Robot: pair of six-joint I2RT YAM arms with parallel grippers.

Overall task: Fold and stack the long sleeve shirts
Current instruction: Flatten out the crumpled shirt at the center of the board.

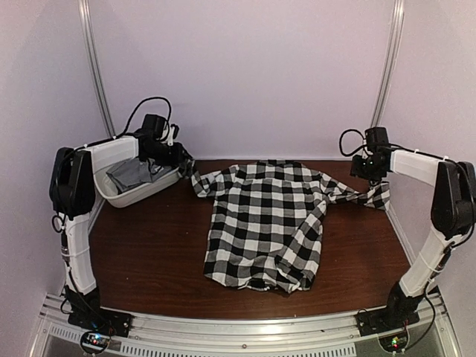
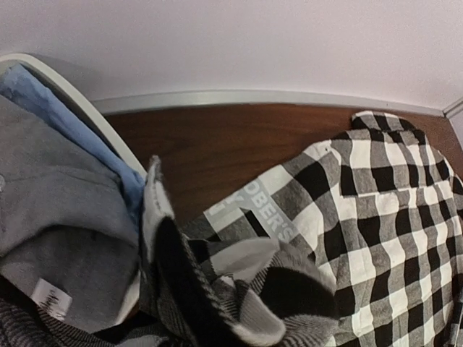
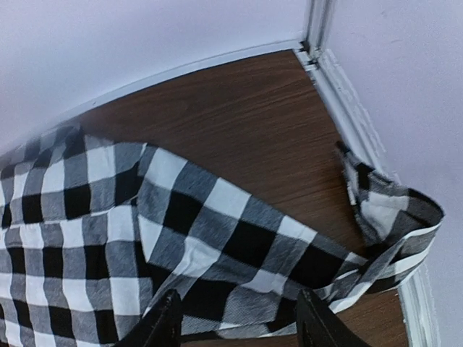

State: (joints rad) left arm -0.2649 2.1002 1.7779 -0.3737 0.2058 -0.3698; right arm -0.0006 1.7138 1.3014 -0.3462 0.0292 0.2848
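The black-and-white checked shirt [image 1: 264, 223] lies spread flat mid-table with both sleeves stretched out sideways. Its left cuff [image 2: 239, 282] is bunched up at my left gripper [image 1: 181, 158], which is shut on it beside the tub; the cloth hides the fingers in the left wrist view. The right sleeve [image 3: 217, 224] lies on the wood under my right gripper [image 3: 239, 327]. That gripper's fingers stand wide open on either side of the sleeve, and the cuff [image 3: 391, 210] curls up near the right rail. The grey shirt [image 1: 130, 175] with a small label [image 2: 51, 298] sits crumpled in the tub.
The white oval tub [image 1: 141, 197] stands at the back left, and a light blue cloth [image 2: 72, 123] lies along its rim. The back wall and a metal rail [image 3: 354, 123] along the table's right edge are close to the right gripper. Bare brown wood [image 1: 149, 253] surrounds the shirt.
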